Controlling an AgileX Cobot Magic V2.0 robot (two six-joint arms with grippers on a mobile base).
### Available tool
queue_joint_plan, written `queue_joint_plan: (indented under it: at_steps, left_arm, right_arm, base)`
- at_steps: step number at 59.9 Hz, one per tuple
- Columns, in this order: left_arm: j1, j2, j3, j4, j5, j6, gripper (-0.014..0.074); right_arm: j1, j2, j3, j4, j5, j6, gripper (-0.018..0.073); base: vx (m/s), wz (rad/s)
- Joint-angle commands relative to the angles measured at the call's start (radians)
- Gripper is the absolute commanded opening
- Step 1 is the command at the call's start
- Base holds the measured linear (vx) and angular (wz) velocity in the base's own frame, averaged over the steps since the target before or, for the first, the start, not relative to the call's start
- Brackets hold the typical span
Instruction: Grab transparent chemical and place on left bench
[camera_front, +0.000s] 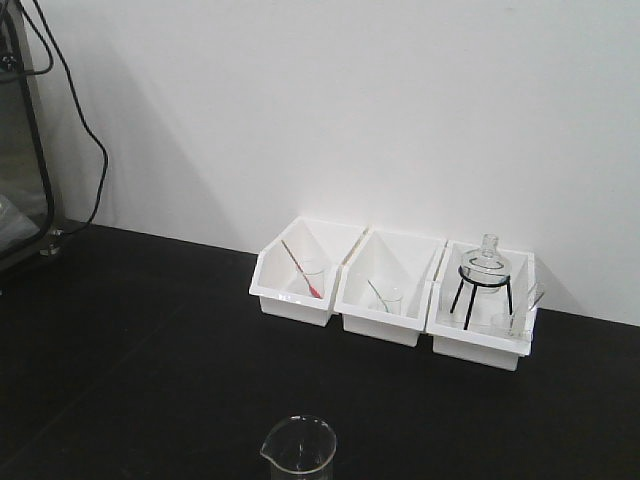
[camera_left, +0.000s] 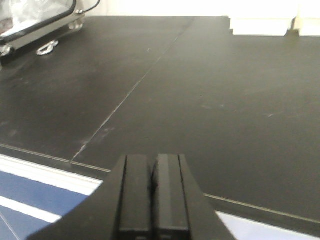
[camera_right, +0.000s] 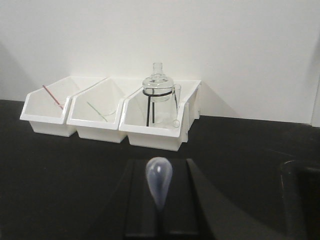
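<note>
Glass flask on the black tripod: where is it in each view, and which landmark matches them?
Exterior front-facing: the flask stands in the rightmost bin, right of centre.
Left wrist-mounted: not in it.
Right wrist-mounted: flask in the rightmost bin, upper centre.
Shared landmark: the row of white bins, only a white strip at top right in the left wrist view.

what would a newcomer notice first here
The row of three white bins against the white wall on the black bench, the right-hand one holding a glass flask on a black tripod. In the right wrist view, the right gripper pinches a translucent pipette bulb.
</note>
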Motion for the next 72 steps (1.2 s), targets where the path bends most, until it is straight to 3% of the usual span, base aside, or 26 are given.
queue_joint_plan:
  at_steps: [1, 10, 27, 32, 43, 52, 60, 72]
  left_arm:
    - [-0.002, -0.019, 0.016, -0.001, -0.078, -0.008, -0.0003]
    - [-0.002, -0.019, 0.016, -0.001, -0.078, -0.008, -0.0003]
    - [-0.002, -0.019, 0.016, -0.001, -0.078, -0.008, -0.0003]
    - [-0.002, -0.019, 0.016, -0.001, -0.078, -0.008, -0.0003]
    - [-0.002, -0.019, 0.016, -0.001, -0.078, -0.008, -0.0003]
    - [-0.002, -0.019, 0.016, -0.001, -0.078, -0.008, -0.0003]
    - [-0.002, -0.019, 0.016, -0.001, -0.078, -0.008, -0.0003]
    - [-0.002, -0.019, 0.016, -0.001, -0.078, -0.008, -0.0003]
  right_arm:
    - [-0.005, 0.023, -0.032, 0.001, -0.089, -0.004, 0.0]
    - [-0.004, 0.031, -0.032, 0.001, -0.101, -0.004, 0.0]
    - [0.01, 0.148, -0.076, -0.029, -0.258, 0.061, 0.0]
    - [0.072, 0.223, -0.135, -0.031, -0.33, 0.061, 0.0]
    - [0.314, 0.454, -0.294, -0.091, -0.441, 0.051, -0.0001]
    - [0.484, 0.712, -0.434, -0.101, -0.56, -0.053, -0.0001]
    - [0.552, 0.937, -0.573, -0.101, -0.64, -0.08, -0.0001]
    - [0.576, 1.197, -0.768, -0.104, -0.727, -0.052, 0.0]
  base:
    - [0.01, -0.03]
    - [-0.01, -0.01]
    - [0.0, 0.01]
    - [0.0, 0.0]
    - [0.0, 0.0]
    - [0.0, 0.0]
    - [0.0, 0.0]
    - [0.0, 0.0]
